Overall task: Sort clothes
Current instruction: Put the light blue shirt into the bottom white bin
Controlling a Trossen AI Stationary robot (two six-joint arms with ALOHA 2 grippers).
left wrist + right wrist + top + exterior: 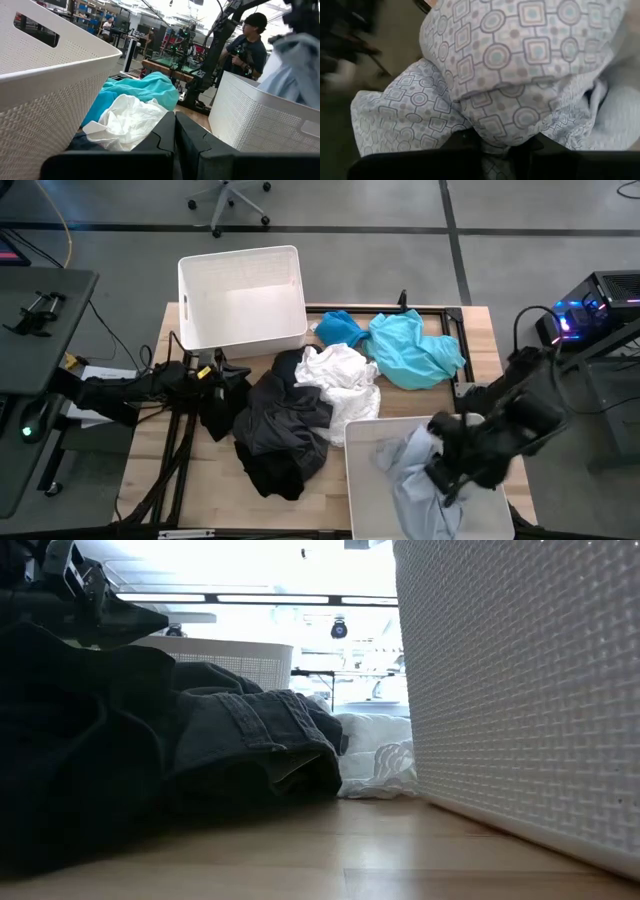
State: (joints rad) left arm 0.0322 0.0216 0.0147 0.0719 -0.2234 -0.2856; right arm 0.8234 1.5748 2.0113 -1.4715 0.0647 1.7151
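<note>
While I watch from overhead, the wooden table [150, 455] carries two white plastic bins: one empty at the far left [242, 300], one at the near right edge [365, 480].

Between them sits the clothes pile. Dark grey garment [285, 425] is the biggest piece, sprawled mid-table; in the low view its seamed folds lie flat on the wood. Black garment [215, 400] is touching its left side. White garment [338, 375] lies crumpled just right of the dark one, turquoise garment [415, 350] beyond it toward the far right, bright blue garment [338, 328] tucked at the turquoise one's left, near the far bin.

Pale grey-blue patterned garment [410, 470] hangs over the near bin. My right gripper [447, 470] is pinched nearly closed on it; the wrist camera shows the geometric print bunched right at the fingers.

Left gripper [208, 373] is at the left side of the pile, above the black garment, fingers [165, 137] pressed fully together. I can't tell if any cloth is caught between them.

A person [248, 47] stands in the room behind the table.
</note>
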